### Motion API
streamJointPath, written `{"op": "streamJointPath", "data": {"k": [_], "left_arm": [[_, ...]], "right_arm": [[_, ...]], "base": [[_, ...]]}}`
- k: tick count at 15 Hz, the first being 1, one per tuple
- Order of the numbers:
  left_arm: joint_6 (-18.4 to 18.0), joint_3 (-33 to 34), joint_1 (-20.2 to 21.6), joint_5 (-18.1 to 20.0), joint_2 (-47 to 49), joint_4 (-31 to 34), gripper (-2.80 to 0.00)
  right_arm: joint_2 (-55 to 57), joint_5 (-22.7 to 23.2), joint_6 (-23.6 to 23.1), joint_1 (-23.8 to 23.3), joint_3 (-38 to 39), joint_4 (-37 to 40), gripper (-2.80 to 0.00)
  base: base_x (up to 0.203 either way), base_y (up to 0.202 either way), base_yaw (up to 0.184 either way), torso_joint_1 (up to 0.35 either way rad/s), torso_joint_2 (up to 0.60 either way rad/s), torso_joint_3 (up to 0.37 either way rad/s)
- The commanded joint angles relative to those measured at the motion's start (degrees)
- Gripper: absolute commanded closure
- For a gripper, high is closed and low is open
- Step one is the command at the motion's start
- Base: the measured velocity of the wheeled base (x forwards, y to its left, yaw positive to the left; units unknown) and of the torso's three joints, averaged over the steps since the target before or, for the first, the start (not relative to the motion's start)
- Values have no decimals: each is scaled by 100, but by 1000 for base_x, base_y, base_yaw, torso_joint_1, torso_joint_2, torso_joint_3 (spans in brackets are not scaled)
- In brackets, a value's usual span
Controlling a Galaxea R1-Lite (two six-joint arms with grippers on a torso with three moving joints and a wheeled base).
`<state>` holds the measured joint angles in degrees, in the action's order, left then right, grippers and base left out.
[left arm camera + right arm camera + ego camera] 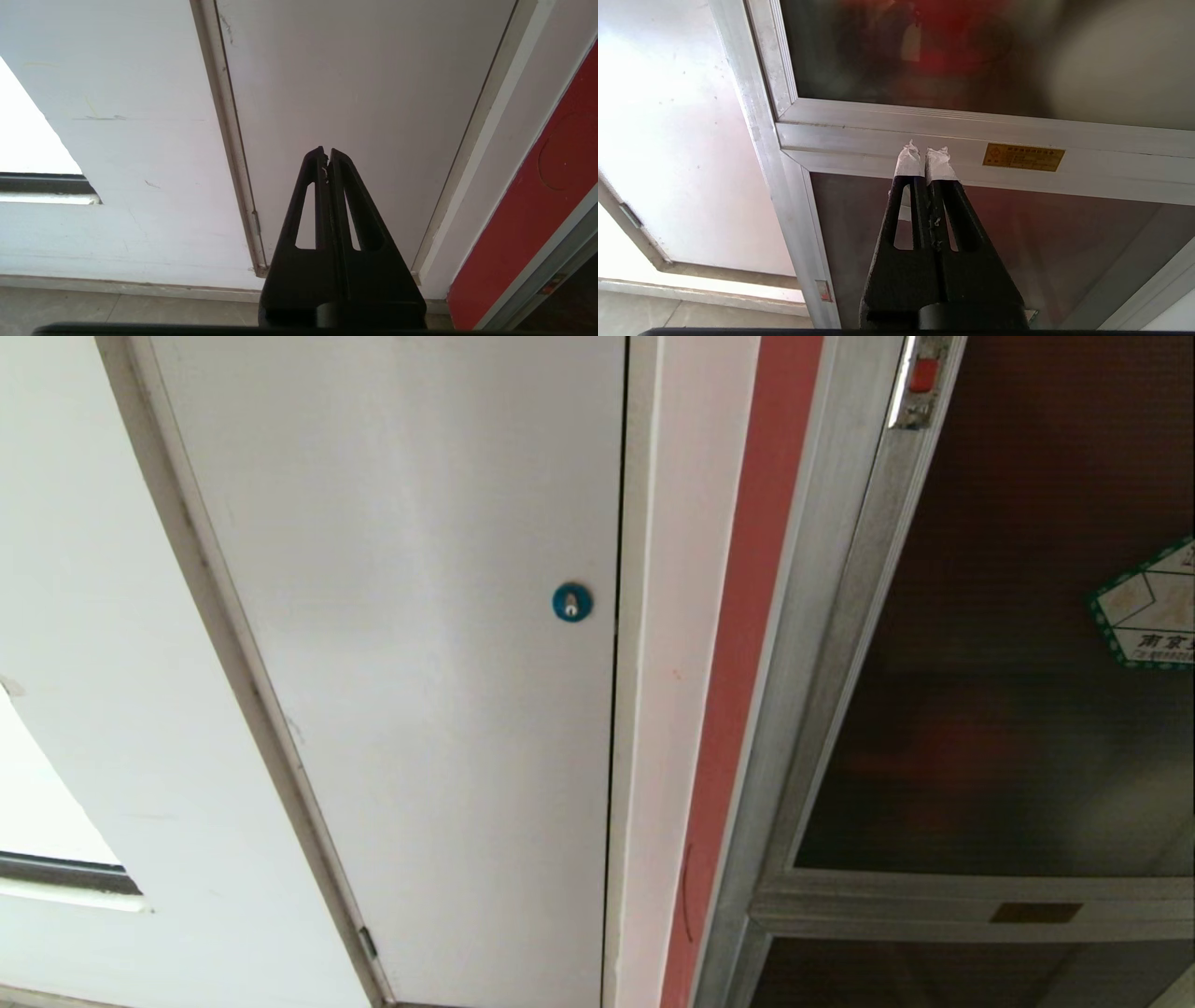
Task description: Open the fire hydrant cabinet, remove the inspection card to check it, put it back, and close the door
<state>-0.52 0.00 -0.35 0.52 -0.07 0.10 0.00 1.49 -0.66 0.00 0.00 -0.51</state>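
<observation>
The silver-framed dark glass door point(1008, 644) of the fire cabinet sits shut at the right, and the empty, pinched-shut right gripper point(924, 156) and left gripper point(327, 154) look ready to start: next, reach its small red latch point(922, 375).

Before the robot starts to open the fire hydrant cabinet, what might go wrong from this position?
1. The small red latch sits at the very top edge of the head view, so aiming at it may be poor.
2. The right tool is shut and points at the silver crossbar, not the latch; it could strike the door glass.
3. The white panel with the blue lock fills the view's centre and might be mistaken for the target.
</observation>
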Motion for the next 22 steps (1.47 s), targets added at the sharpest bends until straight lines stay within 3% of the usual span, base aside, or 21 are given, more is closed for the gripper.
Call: {"op": "streamJointPath", "data": {"k": [1,22], "left_arm": [[0,0,0,0,3,4,0],[0,0,0,0,6,7,0]], "right_arm": [[0,1,-4,0,26,-2,0],[0,-8,22,0,26,-2,0]], "base": [[0,0,0,0,0,0],[0,0,0,0,0,0]]}}
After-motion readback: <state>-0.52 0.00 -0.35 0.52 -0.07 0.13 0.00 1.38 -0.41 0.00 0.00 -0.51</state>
